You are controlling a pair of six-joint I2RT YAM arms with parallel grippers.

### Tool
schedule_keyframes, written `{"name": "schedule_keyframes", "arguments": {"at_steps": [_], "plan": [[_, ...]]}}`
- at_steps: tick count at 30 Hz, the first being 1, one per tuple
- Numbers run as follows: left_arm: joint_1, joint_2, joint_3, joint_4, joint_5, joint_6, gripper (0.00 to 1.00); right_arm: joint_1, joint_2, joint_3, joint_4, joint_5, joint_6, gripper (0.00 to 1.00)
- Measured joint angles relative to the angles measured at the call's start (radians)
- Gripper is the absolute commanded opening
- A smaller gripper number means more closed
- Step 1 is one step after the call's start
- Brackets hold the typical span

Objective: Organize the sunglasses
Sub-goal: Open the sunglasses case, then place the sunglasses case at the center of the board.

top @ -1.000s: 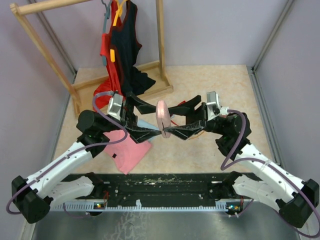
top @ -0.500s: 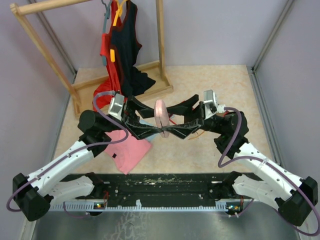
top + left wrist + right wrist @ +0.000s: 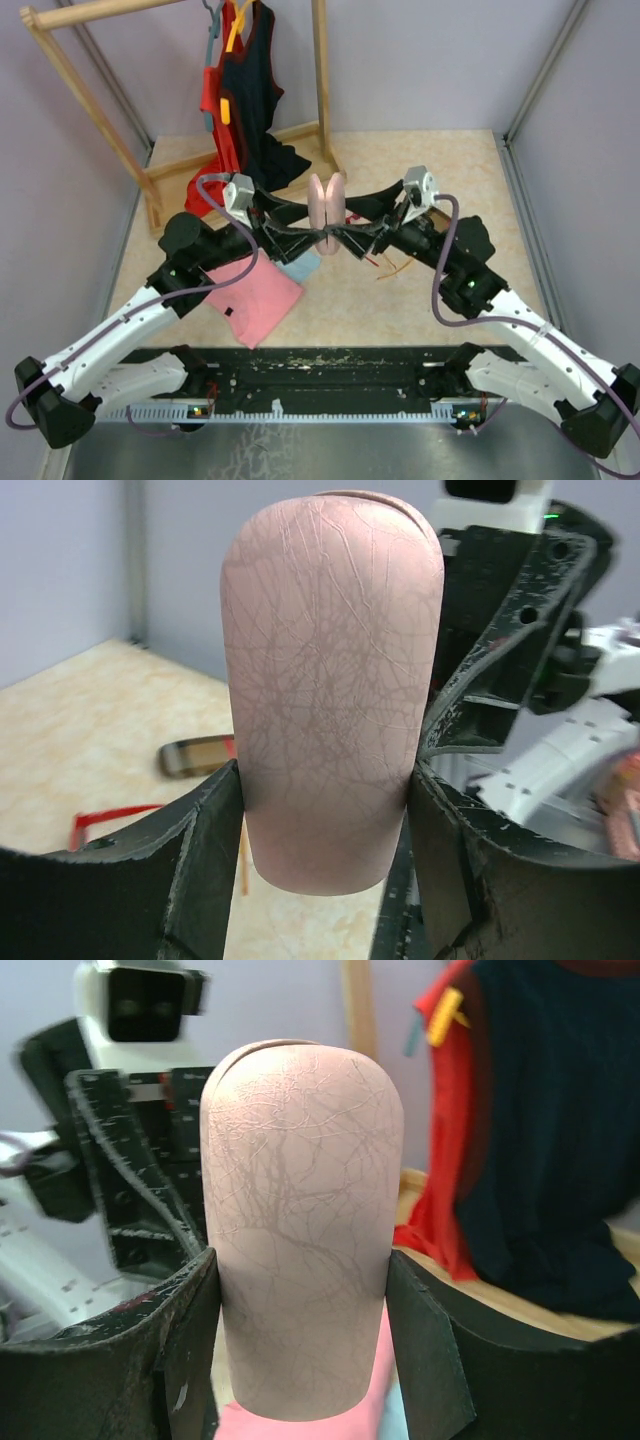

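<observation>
Pink case (image 3: pixel 327 200) stands on end in mid-air above the worktop (image 3: pixel 420 160), its skin all crackled. Beneath, a pink garment (image 3: pixel 255 290) lies flat, a light blue cloth (image 3: pixel 300 268) at its edge. Back left, the wooden rack (image 3: pixel 322 80) carries a red top (image 3: pixel 212 100) and a dark top (image 3: pixel 255 90).

I count one pink case (image 3: pixel 328 200), clamped between my two grippers, the left gripper (image 3: pixel 318 226) and the right gripper (image 3: pixel 342 225). There are two pairs of sunglasses on the desk, a red pair (image 3: pixel 378 260) and an orange-yellow pair (image 3: pixel 400 270), both only partly in sight. There is one light blue cloth (image 3: pixel 300 268) and one pink shirt (image 3: pixel 258 292). One wooden rack (image 3: pixel 322 80) stands at the desk's far left corner, carrying two tops: one red top (image 3: pixel 212 95) and one dark top (image 3: pixel 255 100).
</observation>
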Motion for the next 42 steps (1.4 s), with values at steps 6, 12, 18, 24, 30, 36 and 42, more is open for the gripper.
{"name": "schedule_keyframes", "arguments": {"at_steps": [6,12,18,24,30,36,42], "plan": [[-0.006,0.031,0.060,-0.185,-0.318,0.086,0.26,0.005,0.119,0.132,-0.218,0.248,-0.023,0.00],[-0.008,0.081,0.075,-0.299,-0.500,0.103,0.76,0.013,0.222,0.182,-0.338,0.393,0.006,0.00],[-0.002,0.062,0.075,-0.328,-0.563,0.111,1.00,-0.001,0.222,0.177,-0.375,0.468,0.011,0.04],[0.001,0.030,0.117,-0.356,-0.473,0.137,1.00,-0.002,0.148,0.101,-0.357,0.438,0.001,0.06],[0.001,-0.094,0.109,-0.443,-0.480,0.140,1.00,-0.002,0.047,0.034,-0.356,0.327,-0.049,0.07],[0.001,-0.318,0.027,-0.546,-0.609,0.136,1.00,-0.002,-0.103,-0.046,-0.331,0.117,-0.041,0.05],[0.001,-0.425,-0.042,-0.636,-0.684,0.117,1.00,-0.002,-0.130,-0.050,-0.246,-0.136,-0.005,0.00]]}}
